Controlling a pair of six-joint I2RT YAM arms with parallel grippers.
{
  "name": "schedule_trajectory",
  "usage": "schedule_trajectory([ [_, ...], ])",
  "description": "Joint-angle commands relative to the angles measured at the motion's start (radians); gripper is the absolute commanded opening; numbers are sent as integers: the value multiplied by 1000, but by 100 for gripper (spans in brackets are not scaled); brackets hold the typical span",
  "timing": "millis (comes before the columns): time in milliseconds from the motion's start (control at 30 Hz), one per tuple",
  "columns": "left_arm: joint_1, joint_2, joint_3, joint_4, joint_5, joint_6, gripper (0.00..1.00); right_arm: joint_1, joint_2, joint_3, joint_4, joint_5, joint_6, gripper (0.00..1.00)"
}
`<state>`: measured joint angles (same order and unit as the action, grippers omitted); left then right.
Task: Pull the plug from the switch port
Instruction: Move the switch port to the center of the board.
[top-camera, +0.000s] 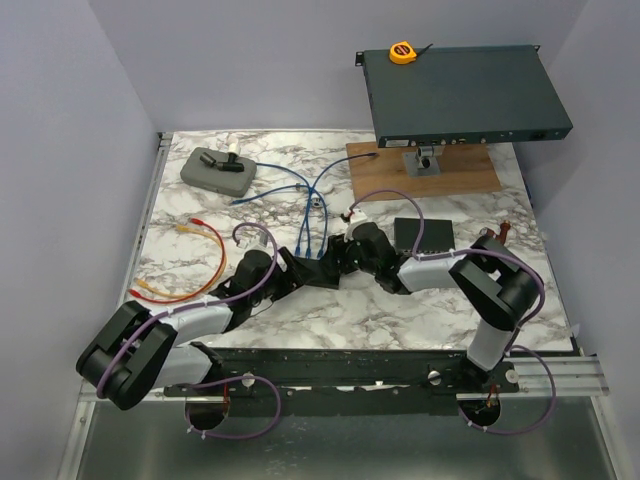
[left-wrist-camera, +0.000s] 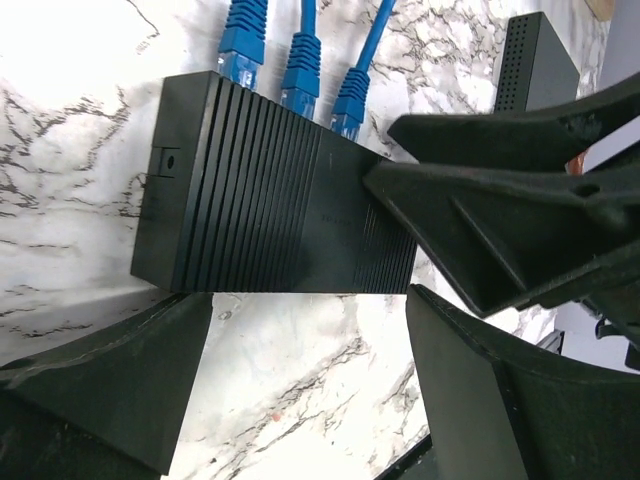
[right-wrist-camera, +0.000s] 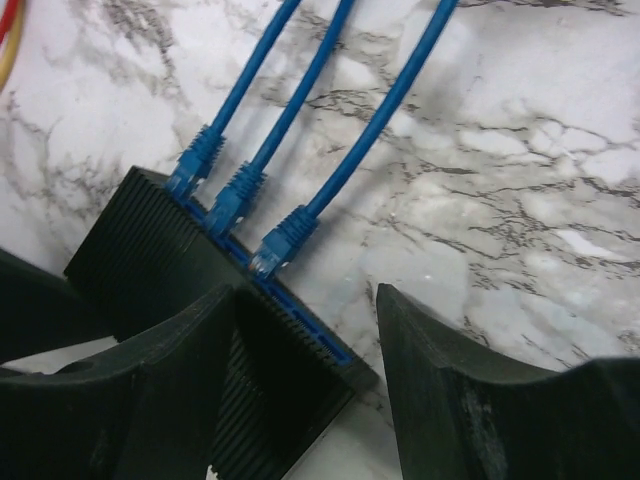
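Observation:
The switch (left-wrist-camera: 270, 190) is a small black ribbed box lying on the marble table (left-wrist-camera: 60, 120). Three blue plugs (right-wrist-camera: 285, 240) sit side by side in its blue port face, and their cables (top-camera: 305, 215) run away across the table. My left gripper (left-wrist-camera: 310, 380) is open just short of the switch's plain side, with only marble between its fingers. My right gripper (right-wrist-camera: 310, 340) is open at the port side. One of its fingers (right-wrist-camera: 170, 390) hangs over the switch top, the other finger (right-wrist-camera: 450, 400) over bare marble. The nearest plug lies just ahead of its fingertips. In the top view both grippers cover the switch.
A second small black box (top-camera: 422, 235) lies right of the grippers. A large rack unit (top-camera: 460, 95) with a yellow tape measure (top-camera: 402, 52) stands on a wooden board (top-camera: 425, 170) at the back right. A grey case (top-camera: 215, 170) sits back left, red and yellow cables (top-camera: 200, 265) at left.

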<state>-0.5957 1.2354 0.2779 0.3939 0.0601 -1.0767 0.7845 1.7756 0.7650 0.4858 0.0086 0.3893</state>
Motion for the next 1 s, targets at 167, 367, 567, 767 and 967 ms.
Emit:
schedule_trajectory([
  [167,71,62,3,-108,-33,40,69,53,-44,-131,65,-98,117,50],
  [367,78,106,99,-111,-23,65,66,167,-32,-135,106,-43,243,42],
  [567,79,75,139,-164,-98,56,66,206,29,-92,150,-24,329,42],
  [767,82,-24,121,-238,-216,45,68,209,116,-8,206,-42,384,42],
  [967,91,-161,89,-334,-337,23,70,215,171,72,204,-29,379,46],
])
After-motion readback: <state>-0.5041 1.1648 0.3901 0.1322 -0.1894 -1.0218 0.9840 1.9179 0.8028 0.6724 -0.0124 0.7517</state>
